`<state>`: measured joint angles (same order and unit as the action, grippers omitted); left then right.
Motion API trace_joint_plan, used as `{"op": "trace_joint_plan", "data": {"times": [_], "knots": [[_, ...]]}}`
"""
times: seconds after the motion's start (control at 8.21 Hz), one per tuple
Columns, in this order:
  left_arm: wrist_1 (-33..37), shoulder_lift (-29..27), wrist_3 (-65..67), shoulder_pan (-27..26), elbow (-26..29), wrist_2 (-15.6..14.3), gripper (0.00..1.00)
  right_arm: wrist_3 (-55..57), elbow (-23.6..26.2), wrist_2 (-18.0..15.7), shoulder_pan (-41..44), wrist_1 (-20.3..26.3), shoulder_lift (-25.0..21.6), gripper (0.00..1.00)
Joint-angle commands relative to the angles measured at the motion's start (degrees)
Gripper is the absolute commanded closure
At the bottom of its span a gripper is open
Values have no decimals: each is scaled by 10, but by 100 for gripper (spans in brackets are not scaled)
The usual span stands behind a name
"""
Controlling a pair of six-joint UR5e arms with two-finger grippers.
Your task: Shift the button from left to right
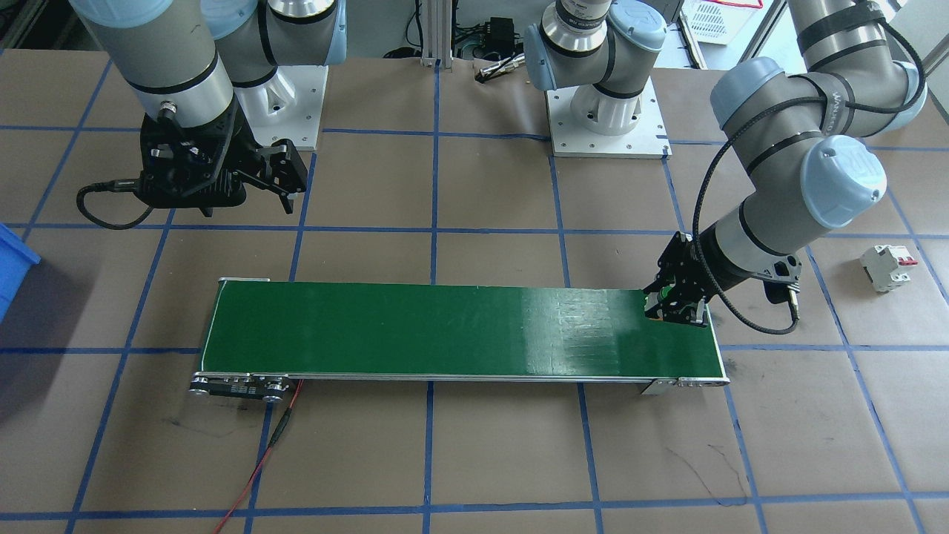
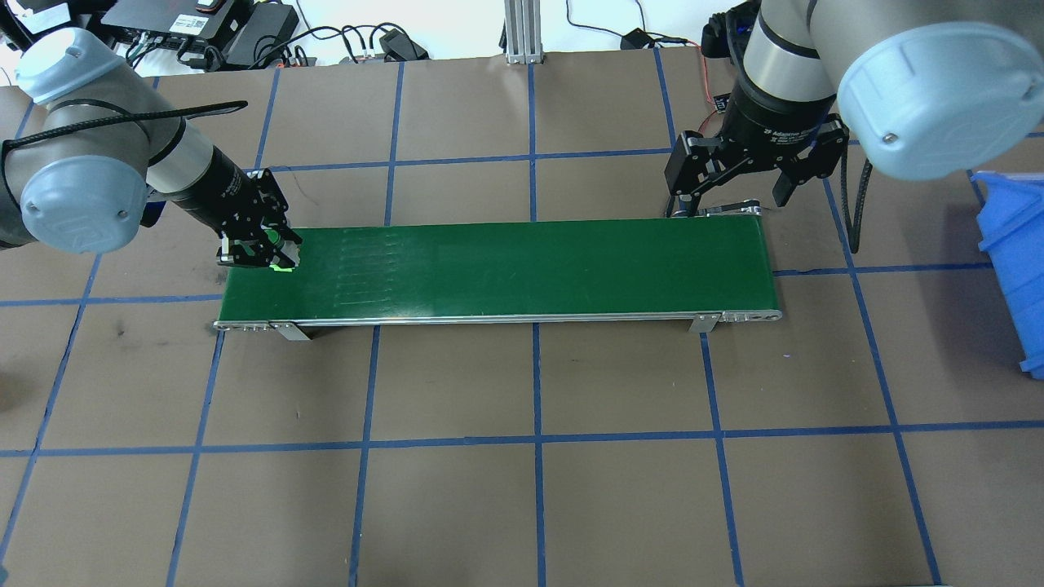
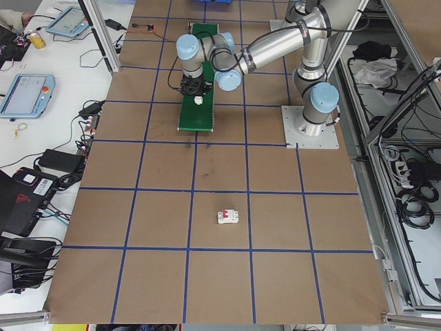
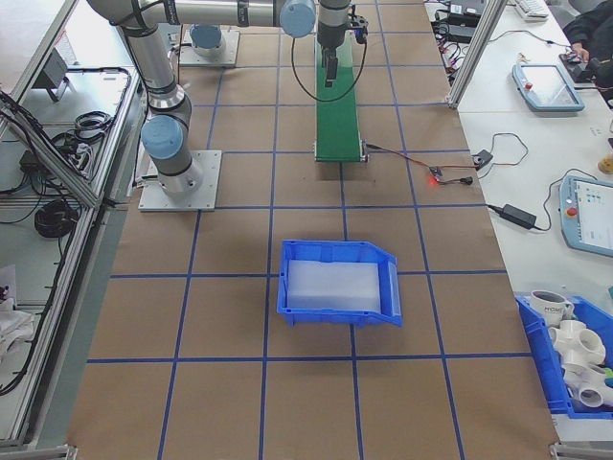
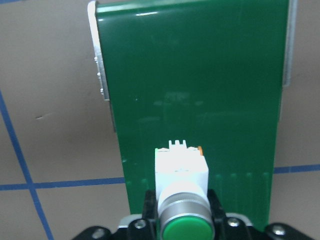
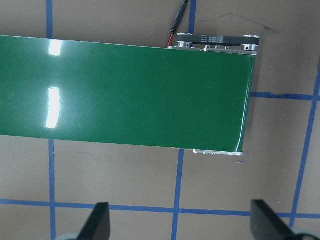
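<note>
The button (image 5: pixel 182 172), with a green cap, white body and orange base, sits between the fingers (image 5: pixel 148 201) of my left gripper (image 2: pixel 263 249), which is shut on it. It is held low over the left end of the green conveyor belt (image 2: pixel 506 269); I cannot tell whether it touches the belt. In the front view the same gripper (image 1: pixel 672 302) is at the belt's (image 1: pixel 445 334) right end, with the button (image 1: pixel 665 294) inside it. My right gripper (image 2: pixel 726 186) hangs open and empty just behind the belt's other end, and the right wrist view shows its fingertips (image 6: pixel 98 223) spread wide.
A grey-white circuit breaker (image 1: pixel 887 267) with a red lever lies on the table beyond the left arm. A blue bin (image 2: pixel 1011 269) stands past the belt's right end. A red wire (image 1: pixel 259 460) runs from the belt's motor end across the brown, blue-taped table.
</note>
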<state>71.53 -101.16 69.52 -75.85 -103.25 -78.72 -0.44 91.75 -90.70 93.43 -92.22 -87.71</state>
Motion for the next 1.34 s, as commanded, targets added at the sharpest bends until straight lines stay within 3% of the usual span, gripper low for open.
{"op": "trace_joint_plan", "data": {"times": [0.0,0.97,1.22], "knots": [[-63,-25,-11,2,-4,20,100,0,1,1,0,-1,0,0],[-66,-32,-38,16,-35,22,100,0,0,1,0,-1,0,0],[-66,-32,-42,16,-41,20,89,0,0,1,0,-1,0,0]]}}
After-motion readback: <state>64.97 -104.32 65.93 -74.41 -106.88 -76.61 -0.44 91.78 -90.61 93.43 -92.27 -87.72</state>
